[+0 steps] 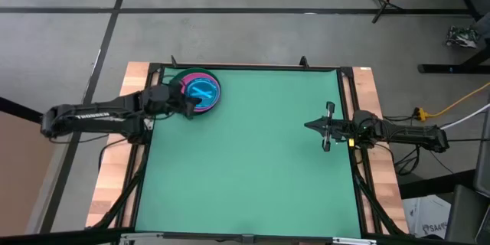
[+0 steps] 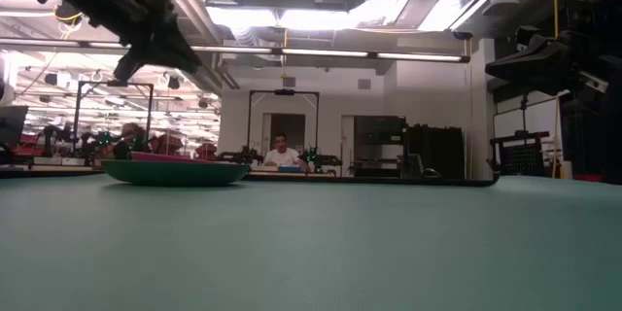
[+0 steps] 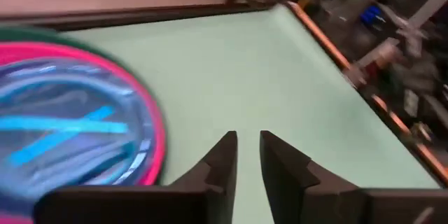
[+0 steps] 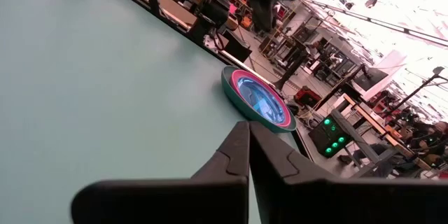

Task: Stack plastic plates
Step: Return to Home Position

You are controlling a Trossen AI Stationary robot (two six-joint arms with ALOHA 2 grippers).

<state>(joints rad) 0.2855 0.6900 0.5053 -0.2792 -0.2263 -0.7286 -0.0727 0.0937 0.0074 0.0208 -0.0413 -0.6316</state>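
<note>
The plastic plates form one stack (image 1: 199,89) at the table's far left: a dark green plate at the bottom, a pink one on it, cyan translucent ones on top. The green plate rests on the mat (image 2: 177,172). My left gripper (image 1: 193,107) hangs above the stack's near-left edge, well clear of it in the low view (image 2: 124,70). Its fingers (image 3: 225,155) stand a narrow gap apart with only the mat between them. My right gripper (image 1: 310,125) waits shut at the right side, pointing toward the stack (image 4: 257,100).
The green mat (image 1: 253,161) has a dark raised frame around it, with wooden boards (image 1: 115,176) on both sides. Beyond the far edge, in the low view, a person (image 2: 282,154) sits in a room of racks and tables.
</note>
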